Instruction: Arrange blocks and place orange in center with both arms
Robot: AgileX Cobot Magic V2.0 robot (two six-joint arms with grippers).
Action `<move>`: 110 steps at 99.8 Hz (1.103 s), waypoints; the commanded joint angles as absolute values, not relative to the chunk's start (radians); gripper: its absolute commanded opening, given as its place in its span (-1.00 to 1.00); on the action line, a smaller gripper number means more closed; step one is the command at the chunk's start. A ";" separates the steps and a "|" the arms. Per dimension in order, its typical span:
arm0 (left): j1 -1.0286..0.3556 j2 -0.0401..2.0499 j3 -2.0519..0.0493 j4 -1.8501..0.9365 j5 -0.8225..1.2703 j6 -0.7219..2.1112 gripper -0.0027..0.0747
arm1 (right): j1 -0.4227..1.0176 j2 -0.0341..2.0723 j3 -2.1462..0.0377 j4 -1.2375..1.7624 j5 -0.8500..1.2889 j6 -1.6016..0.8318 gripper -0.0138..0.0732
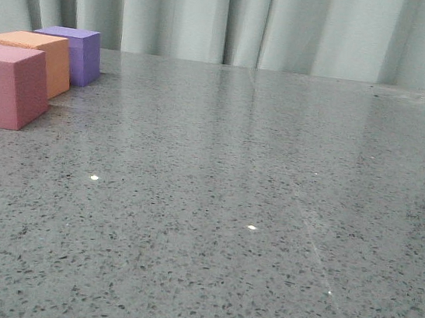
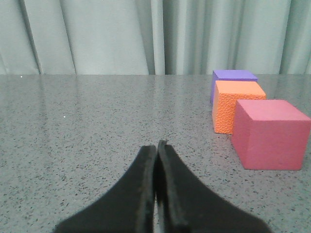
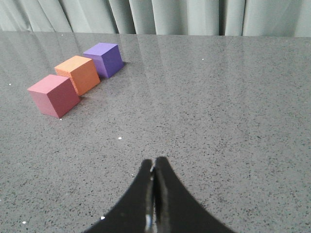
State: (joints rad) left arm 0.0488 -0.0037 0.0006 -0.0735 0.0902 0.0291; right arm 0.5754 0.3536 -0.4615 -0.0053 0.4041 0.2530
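Three cubes stand in a row on the grey speckled table, at the far left of the front view. The pink-red cube (image 1: pixel 4 86) is nearest, the orange cube (image 1: pixel 39 56) is in the middle, and the purple cube (image 1: pixel 76 51) is farthest. They also show in the left wrist view, pink-red (image 2: pixel 269 133), orange (image 2: pixel 235 104), purple (image 2: pixel 232 77), and in the right wrist view, pink-red (image 3: pixel 52 95), orange (image 3: pixel 78 74), purple (image 3: pixel 103 58). My left gripper (image 2: pixel 156 145) is shut and empty, short of the cubes. My right gripper (image 3: pixel 153 163) is shut and empty, well away from them. Neither gripper shows in the front view.
A pale green curtain (image 1: pixel 239 17) hangs behind the table's far edge. The grey speckled table (image 1: pixel 252 211) stretches wide to the right of the cubes.
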 commanded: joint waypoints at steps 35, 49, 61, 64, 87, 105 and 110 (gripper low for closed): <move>0.051 -0.038 0.020 -0.085 0.018 0.031 -0.98 | 0.472 0.339 -0.404 -0.051 0.107 0.244 -0.96; 0.051 -0.038 0.020 -0.085 0.018 0.031 -0.98 | 0.337 0.298 -0.304 -0.064 -0.065 0.228 -0.96; 0.051 -0.038 0.020 -0.085 0.018 0.031 -0.98 | 0.232 0.245 -0.217 -0.065 -0.130 0.228 -0.96; 0.051 -0.038 0.020 -0.085 0.018 0.031 -0.98 | 0.209 0.232 -0.200 -0.070 -0.130 0.228 -0.96; 0.051 -0.038 0.020 -0.085 0.018 0.031 -0.98 | 0.068 0.103 -0.064 -0.108 -0.121 0.219 -0.96; 0.051 -0.038 0.020 -0.085 0.018 0.031 -0.98 | 0.048 -0.003 0.010 -0.039 -0.057 0.144 -0.96; 0.051 -0.038 0.020 -0.085 0.018 0.031 -0.98 | 0.048 -0.039 0.025 -0.030 -0.032 0.144 -0.96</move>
State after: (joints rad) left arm 0.0488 -0.0037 0.0006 -0.0735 0.0902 0.0291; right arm 0.0566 0.0040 0.0181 -0.0561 0.0000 0.1715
